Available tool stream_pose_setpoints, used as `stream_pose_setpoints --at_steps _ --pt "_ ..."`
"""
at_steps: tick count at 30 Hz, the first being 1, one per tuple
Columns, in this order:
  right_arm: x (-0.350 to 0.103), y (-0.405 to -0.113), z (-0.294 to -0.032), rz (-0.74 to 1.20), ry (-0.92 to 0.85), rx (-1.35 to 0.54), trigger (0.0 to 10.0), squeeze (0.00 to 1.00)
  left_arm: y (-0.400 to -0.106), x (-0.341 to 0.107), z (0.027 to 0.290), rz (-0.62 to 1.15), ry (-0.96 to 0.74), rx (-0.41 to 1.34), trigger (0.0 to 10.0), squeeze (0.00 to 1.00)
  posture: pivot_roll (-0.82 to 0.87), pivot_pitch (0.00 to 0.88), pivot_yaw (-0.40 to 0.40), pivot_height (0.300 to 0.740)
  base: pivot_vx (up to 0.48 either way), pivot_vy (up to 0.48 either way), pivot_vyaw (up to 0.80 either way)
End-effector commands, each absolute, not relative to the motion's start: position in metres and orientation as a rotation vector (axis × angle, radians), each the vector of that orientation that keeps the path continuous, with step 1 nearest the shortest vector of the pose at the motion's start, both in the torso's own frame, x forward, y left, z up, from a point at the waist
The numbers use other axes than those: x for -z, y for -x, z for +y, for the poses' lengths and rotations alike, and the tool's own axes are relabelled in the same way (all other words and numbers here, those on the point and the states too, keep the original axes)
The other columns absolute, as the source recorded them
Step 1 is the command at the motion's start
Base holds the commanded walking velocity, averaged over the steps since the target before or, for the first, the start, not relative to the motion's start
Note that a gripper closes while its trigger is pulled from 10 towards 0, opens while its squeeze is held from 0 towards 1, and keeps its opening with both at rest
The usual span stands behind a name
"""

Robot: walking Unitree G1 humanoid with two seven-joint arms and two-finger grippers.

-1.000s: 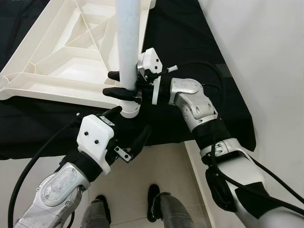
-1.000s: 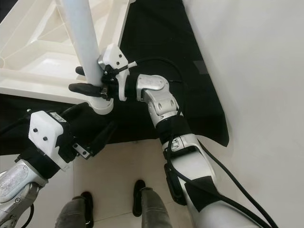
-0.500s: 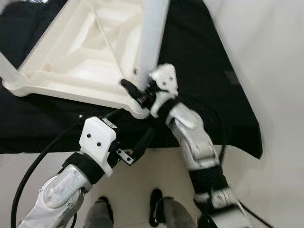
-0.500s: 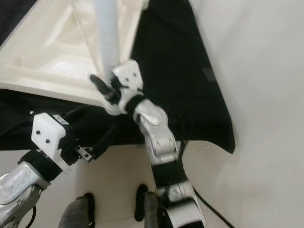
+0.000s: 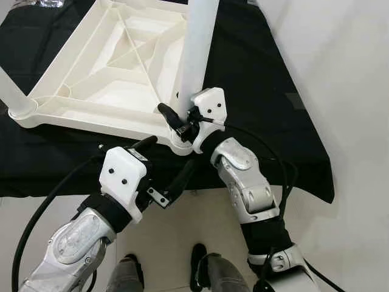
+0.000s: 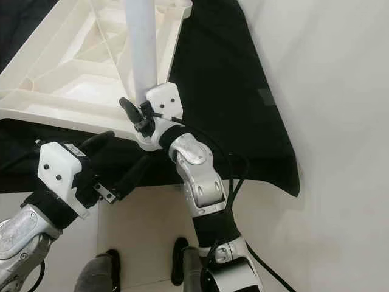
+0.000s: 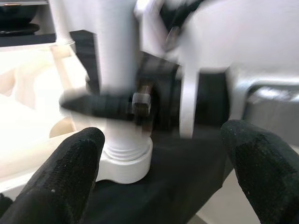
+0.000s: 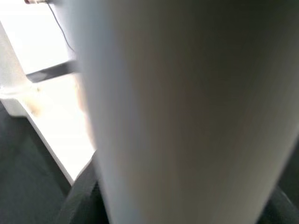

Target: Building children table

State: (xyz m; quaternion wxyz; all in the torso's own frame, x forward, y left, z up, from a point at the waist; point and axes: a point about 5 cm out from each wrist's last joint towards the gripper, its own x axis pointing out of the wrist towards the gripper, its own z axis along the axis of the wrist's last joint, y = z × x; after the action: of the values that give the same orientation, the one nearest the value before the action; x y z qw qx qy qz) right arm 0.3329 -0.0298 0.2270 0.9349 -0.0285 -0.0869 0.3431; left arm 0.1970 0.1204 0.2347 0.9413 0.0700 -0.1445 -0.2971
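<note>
1. Nearest me, the left claw (image 5: 165,167) hangs at the front edge of the surface (image 5: 273,121), which is draped in black cloth. Its fingers (image 7: 70,172) are spread wide and hold nothing.
2. Just beyond it, the right claw (image 5: 182,118) is clamped round the base of a white table leg (image 5: 196,55), one black finger showing on the leg's left side.
3. The leg stands nearly upright, its long axis rising straight out of the corner socket (image 7: 125,161) of the tabletop (image 5: 91,79), which lies upside down with its ribs showing.
4. The leg lies directly ahead of the open left claw, but the right arm is the one on it. I would guess it is twisting the leg home in the socket.
5. Farther left, another leg (image 5: 13,97) stands in the next corner.
</note>
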Motion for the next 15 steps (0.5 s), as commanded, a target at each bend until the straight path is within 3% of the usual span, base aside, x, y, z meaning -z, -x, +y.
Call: stream_pose_setpoints --at_steps 1,3,6,7,8,15 --pt "-0.213 -0.332 -0.023 -0.087 0.044 -0.811 10.0 1.00 -0.196 -0.231 0.119 -0.273 -0.145 0.627 10.0 0.00 0.16 0.331 -0.119 0.740 0.000 0.000 0.00" --pt "-0.224 -0.333 -0.024 -0.138 0.063 -0.921 10.0 1.00 -0.196 -0.231 0.118 -0.272 -0.143 0.630 10.0 0.00 0.16 0.331 -0.118 0.740 0.000 0.000 0.00" --pt "-0.228 -0.337 -0.027 -0.156 0.070 -0.932 10.0 1.00 -0.196 -0.230 0.118 -0.272 -0.143 0.630 10.0 0.00 0.16 0.331 -0.118 0.740 0.000 0.000 0.00" --pt "-0.230 -0.340 -0.029 -0.164 0.073 -0.951 10.0 0.66 -0.196 -0.230 0.118 -0.272 -0.142 0.631 10.0 0.00 0.16 0.331 -0.118 0.740 0.000 0.000 0.00" --pt "-0.233 -0.345 -0.033 -0.174 0.104 -0.974 10.0 0.00 -0.196 -0.230 0.117 -0.272 -0.141 0.632 10.0 0.00 0.16 0.333 -0.123 0.740 0.000 0.000 0.00" --pt "-0.237 -0.351 -0.032 -0.186 0.138 -1.159 10.0 0.00 -0.195 -0.230 0.116 -0.272 -0.139 0.631 10.0 0.00 0.17 0.337 -0.124 0.740 0.000 0.000 0.00"
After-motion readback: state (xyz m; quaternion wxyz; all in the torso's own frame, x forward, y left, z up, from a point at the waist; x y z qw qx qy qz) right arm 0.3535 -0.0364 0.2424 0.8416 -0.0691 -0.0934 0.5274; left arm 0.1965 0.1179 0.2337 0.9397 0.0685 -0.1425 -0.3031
